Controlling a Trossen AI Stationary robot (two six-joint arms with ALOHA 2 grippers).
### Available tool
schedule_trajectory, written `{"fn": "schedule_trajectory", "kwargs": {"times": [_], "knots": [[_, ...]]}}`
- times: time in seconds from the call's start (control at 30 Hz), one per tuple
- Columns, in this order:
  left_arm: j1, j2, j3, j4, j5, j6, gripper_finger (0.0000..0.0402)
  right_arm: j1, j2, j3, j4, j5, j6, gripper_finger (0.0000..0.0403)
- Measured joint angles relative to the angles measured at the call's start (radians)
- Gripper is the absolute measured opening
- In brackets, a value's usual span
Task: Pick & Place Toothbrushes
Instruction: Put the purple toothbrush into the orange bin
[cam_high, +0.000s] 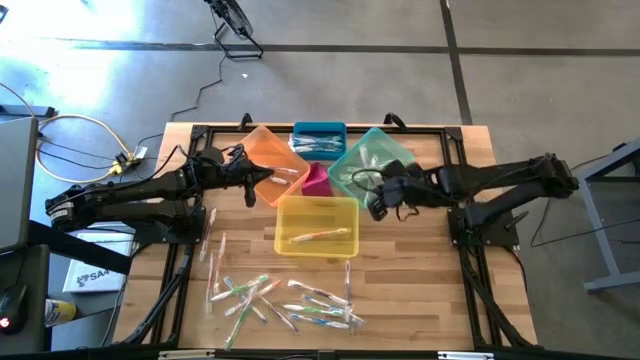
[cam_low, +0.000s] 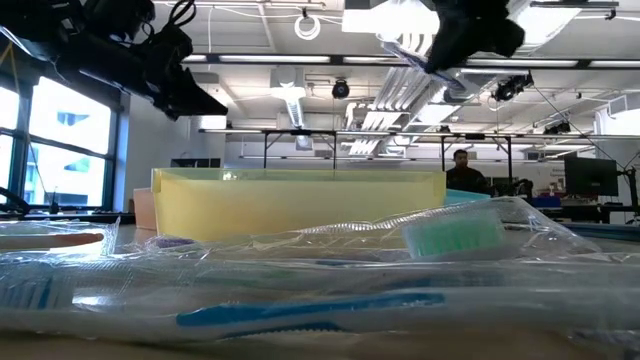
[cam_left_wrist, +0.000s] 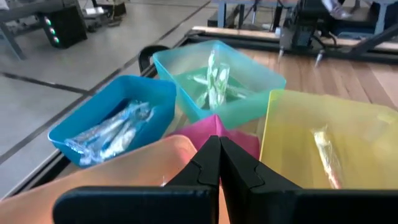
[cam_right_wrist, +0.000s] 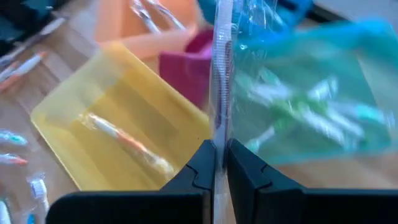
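Closest to the low camera lies a heap of wrapped toothbrushes (cam_low: 300, 290), one blue-handled, one with a green bristle head, all crinkled in clear film. From above they show as a loose scatter (cam_high: 285, 298) on the near part of the wooden tabletop (cam_high: 400, 280), a few strays lying nearer the left arm's base.

Going left to right: the left hand (cam_high: 247, 172) hangs over the orange bin (cam_high: 268, 152), its fingers (cam_left_wrist: 208, 163) pressed together with nothing between them that I can see. Next comes the blue bin (cam_high: 320, 137) at the back, holding a bundle of wrapped brushes, then the small pink bin (cam_high: 316, 180) in the middle, and the yellow bin (cam_high: 316, 224) in front with a single orange-accented brush (cam_high: 320, 236) inside. The teal bin (cam_high: 372, 160) holds several green ones. The right hand (cam_high: 383, 195) hovers at that bin's near edge, fingers closed on one wrapped toothbrush (cam_right_wrist: 221, 68) that stands up between them; it looks blue-accented.

These brushes look very light and fairly stiff, but the film is slick and baggy, so I'd guess a pinch across the handle's middle holds better than one on loose wrapper. The held one is gripped low on its length and could swivel.
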Motion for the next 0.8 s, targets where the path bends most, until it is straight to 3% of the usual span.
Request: {"fn": "schedule_trajectory", "kwargs": {"times": [0.2,0.43,0.6,0.8], "knots": [[0.0,0.0,0.0,0.04,0.0,-0.027,0.0,-0.123,-0.005,0.0,0.164,-0.134,-0.294,0.0013],[0.0,0.0,0.0,0.196,0.027,-0.128,0.0,-0.22,-0.004,0.0,0.309,-0.254,-0.509,0.0013],[0.0,0.0,0.0,0.283,0.118,-0.138,0.0,-0.24,0.0,0.0,0.392,-0.282,-0.606,0.0013],[0.0,0.001,0.0,0.335,0.125,-0.121,0.0031,-0.24,0.024,0.0,0.475,-0.286,-0.686,0.0013]]}}
